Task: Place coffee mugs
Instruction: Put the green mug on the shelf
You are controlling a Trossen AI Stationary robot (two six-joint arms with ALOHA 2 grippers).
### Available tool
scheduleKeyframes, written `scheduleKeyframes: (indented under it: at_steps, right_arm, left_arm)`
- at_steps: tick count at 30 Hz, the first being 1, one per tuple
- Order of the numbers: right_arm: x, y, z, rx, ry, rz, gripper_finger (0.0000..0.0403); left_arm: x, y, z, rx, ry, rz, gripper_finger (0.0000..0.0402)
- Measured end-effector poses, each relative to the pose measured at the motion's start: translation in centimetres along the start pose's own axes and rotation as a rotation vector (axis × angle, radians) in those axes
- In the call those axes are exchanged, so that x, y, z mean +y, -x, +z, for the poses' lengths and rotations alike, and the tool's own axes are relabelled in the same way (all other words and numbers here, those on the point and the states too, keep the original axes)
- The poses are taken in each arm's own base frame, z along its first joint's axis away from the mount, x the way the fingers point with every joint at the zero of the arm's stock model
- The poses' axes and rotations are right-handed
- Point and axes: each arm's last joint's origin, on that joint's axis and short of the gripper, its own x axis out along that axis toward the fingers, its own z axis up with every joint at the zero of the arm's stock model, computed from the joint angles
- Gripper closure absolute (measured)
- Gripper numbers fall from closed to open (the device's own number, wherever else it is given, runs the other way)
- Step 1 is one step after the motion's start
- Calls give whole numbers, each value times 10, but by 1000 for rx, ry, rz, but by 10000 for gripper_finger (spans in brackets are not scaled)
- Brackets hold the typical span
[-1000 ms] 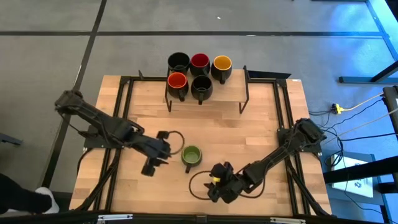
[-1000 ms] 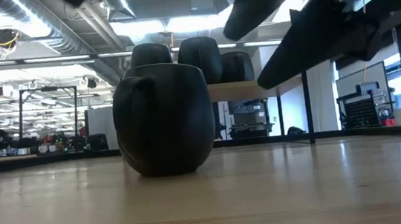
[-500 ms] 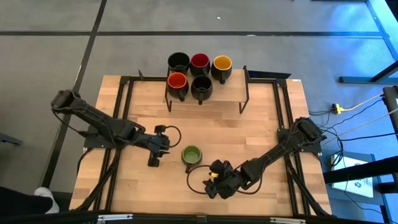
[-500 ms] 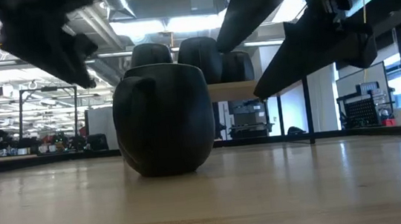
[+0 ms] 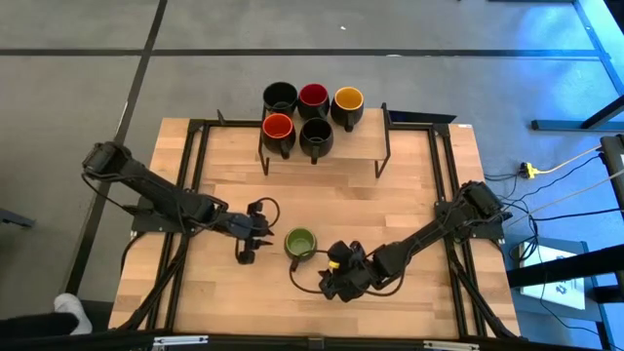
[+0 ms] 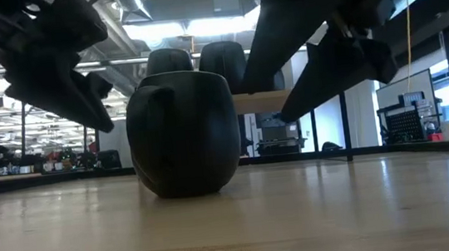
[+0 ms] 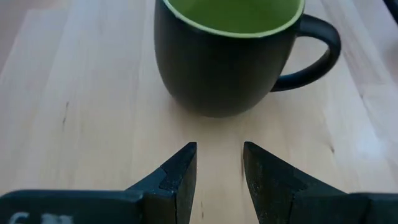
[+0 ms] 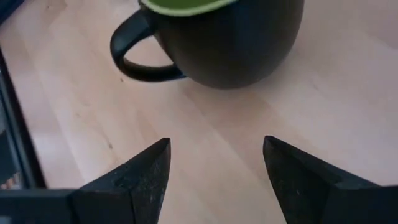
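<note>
While five mugs already stand on the raised rack, one mug is left down on the desk, and both claws point at it.

Green mug (image 5: 300, 242): upright on the desk (image 5: 341, 200), just ahead of both claws and between them; its handle points across the line between the claws, toward neither of them, as the wrist views show.

Left claw (image 5: 250, 250): just beside the green mug, fingers a little apart with nothing between them; the mug's body sits straight ahead of the tips, not touching.

Right claw (image 5: 331, 283): near the green mug on the opposite side, fingers spread wide and empty; the mug's handle lies ahead of the gap and off to one side.

Rack (image 5: 324, 146): well apart from both claws, at the far edge of the desk, beyond the green mug.

Done so far: five mugs are grouped on the rack, namely a black mug (image 5: 280, 97), the dark red mug (image 5: 313, 97), the yellow mug (image 5: 348, 100), the orange-red mug (image 5: 278, 128) and a second black mug (image 5: 316, 131).

Left to do: by my judgement only the green mug needs lifting and setting with the others, so the task is near its last placement.

Poor view: from desk height the claws are dark shapes above the mug, so which one is lower probably cannot be settled there.
</note>
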Motion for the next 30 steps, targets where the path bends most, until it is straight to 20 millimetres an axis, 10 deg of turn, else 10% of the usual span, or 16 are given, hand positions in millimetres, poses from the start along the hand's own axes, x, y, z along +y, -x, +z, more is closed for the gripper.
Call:
scheduleKeyframes:
  at_steps: [30]
  right_arm:
    - [-32,-20,26,-32,160,-242,160]
  left_arm:
    - [-17,-24,5,-88,18,-150,276]
